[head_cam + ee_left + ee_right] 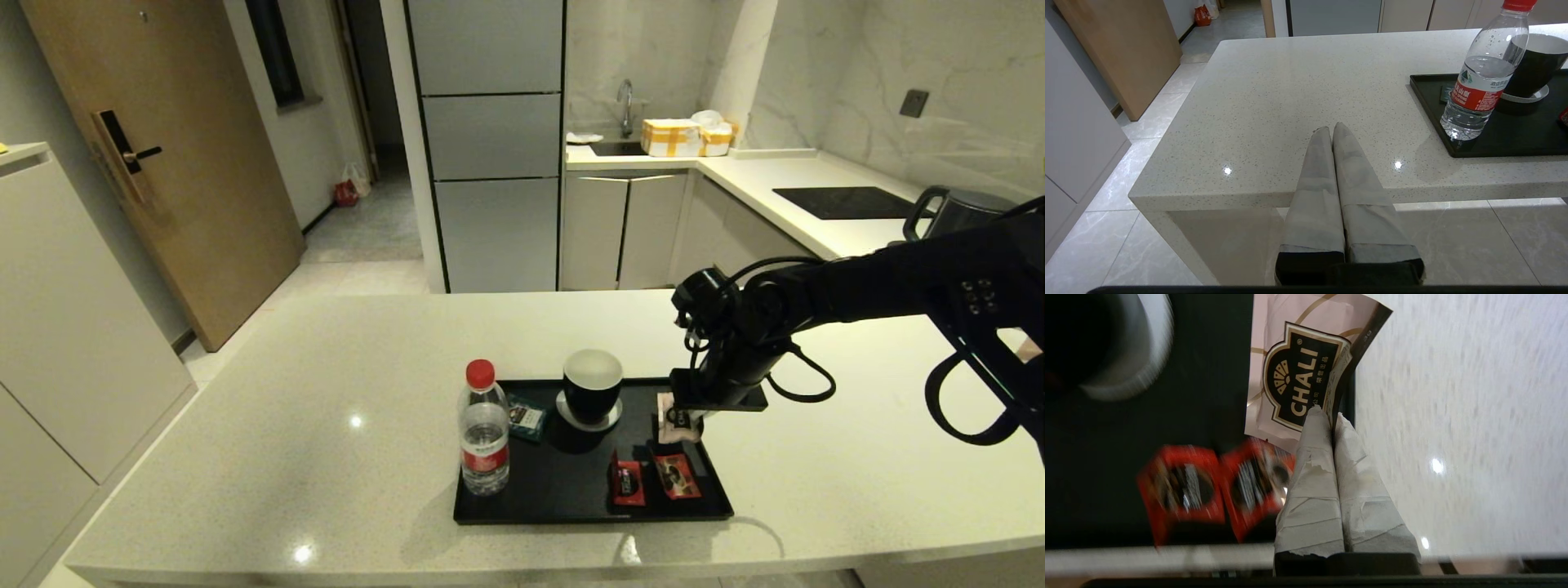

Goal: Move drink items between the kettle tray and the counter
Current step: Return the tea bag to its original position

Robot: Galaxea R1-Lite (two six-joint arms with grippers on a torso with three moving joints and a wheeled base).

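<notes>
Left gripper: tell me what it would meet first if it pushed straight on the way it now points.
Probably the counter. The left gripper, shut, points out over the bare stone top, clear of the kettle tray and water bottle off to one side. Depth is hard to judge, so it might skim above.

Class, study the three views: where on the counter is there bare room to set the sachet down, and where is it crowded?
Bare counter spreads left of the tray, and more lies right of it, under the right gripper shut on the sachet. The tray is crowded: bottle, cup, two red sachets. The left gripper hangs shut off the counter's near edge.
</notes>
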